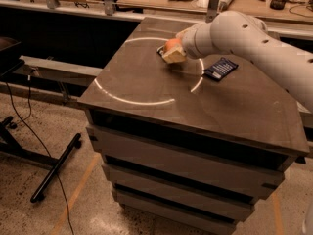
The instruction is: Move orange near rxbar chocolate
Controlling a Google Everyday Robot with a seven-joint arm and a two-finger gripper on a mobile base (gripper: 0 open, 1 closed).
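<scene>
The orange (171, 45) sits in the grip of the gripper (173, 53), over the far middle part of the dark tabletop (146, 84). Only its upper left side shows; the pale fingers (174, 57) are closed in on it from below and from the right, so the fruit is held. The white arm (244, 33) reaches in from the right edge of the scene, and its wrist ends at the fruit.

The rxbar chocolate (160, 50) lies flat on the tabletop just to the left of the gripper. Only a small black corner of it peeks out beside the pale finger; whether the two touch cannot be told.

To the right, well apart from the orange, a dark blue packet (221, 68) with white markings lies flat and turned at an angle. A thin white ring (132, 101) is marked on the tabletop, and the orange, gripper and bar sit within its far side. The packet lies just outside the ring on the right.
</scene>
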